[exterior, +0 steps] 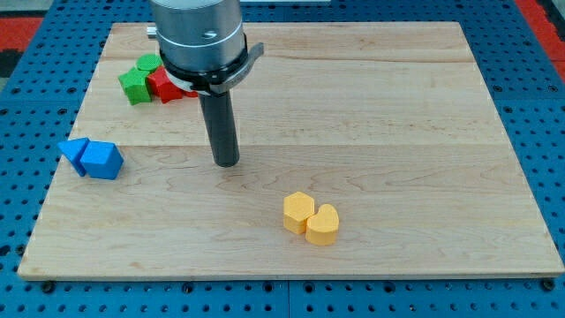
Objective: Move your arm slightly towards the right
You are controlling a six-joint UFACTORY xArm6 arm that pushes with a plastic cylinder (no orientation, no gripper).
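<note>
My tip (227,162) rests on the wooden board (397,115), left of the middle. The dark rod hangs from the grey arm head at the view's top. Two yellow blocks lie touching below and right of the tip: a yellow hexagon-like block (297,211) and a yellow heart-like block (323,224). Two blue blocks sit touching at the view's left: a blue triangle (74,154) and a blue cube. At the upper left are a green block (136,85), a second green block (148,64) and a red block (165,85), partly hidden by the arm.
The board lies on a blue pegboard surface (35,124). A red patch (18,22) shows at the top left corner.
</note>
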